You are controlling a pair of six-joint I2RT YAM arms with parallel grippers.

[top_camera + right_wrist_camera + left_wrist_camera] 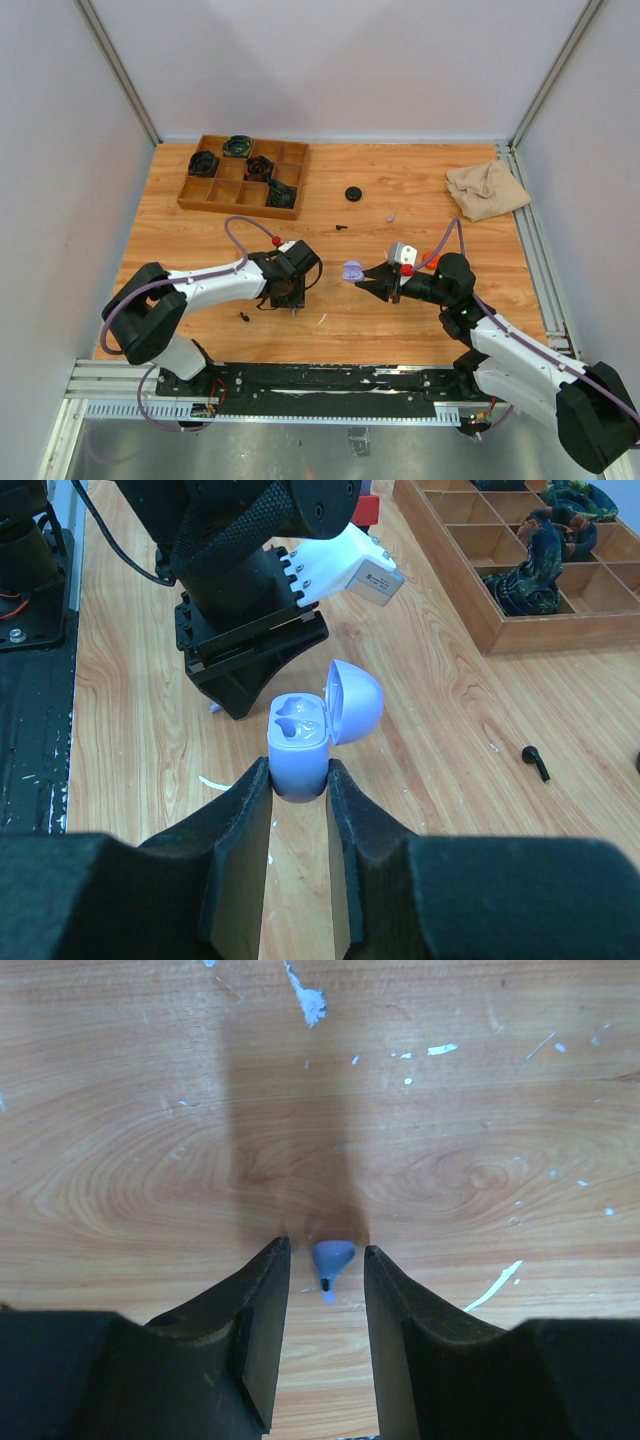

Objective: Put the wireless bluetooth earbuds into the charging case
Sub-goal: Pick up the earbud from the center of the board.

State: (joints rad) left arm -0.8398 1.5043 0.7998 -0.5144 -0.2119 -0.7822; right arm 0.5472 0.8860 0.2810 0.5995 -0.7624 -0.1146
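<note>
Setting: a pale-walled enclosure over a wood-grain bench (400,180). Right end effector (297,772): clenched on the lavender charging case (300,748), which you hold near bench centre with its lid hinged open; both sockets look empty. Left end effector (325,1250): released, its jaws straddling one lavender earbud (333,1258) that lies on the bench, with bare wood showing on either side, so there is no grip yet. Second lavender earbud (389,217): loose on the bench beyond the case, apart from both arms. First black earbud (342,227): near a black round case (352,192). Second black earbud (245,317): beside your left arm, toward the near edge. Orange-red pair: cannot be picked out with confidence. Also present: a compartment tray (190,197) at far left holding dark bundles, and a crumpled cloth (487,188) at far right. Progress, as judged: early, with nothing seated. What remains for you is to close on the straddled earbud, carry it to the open case and seat it, then its mate, then the other colours.
</note>
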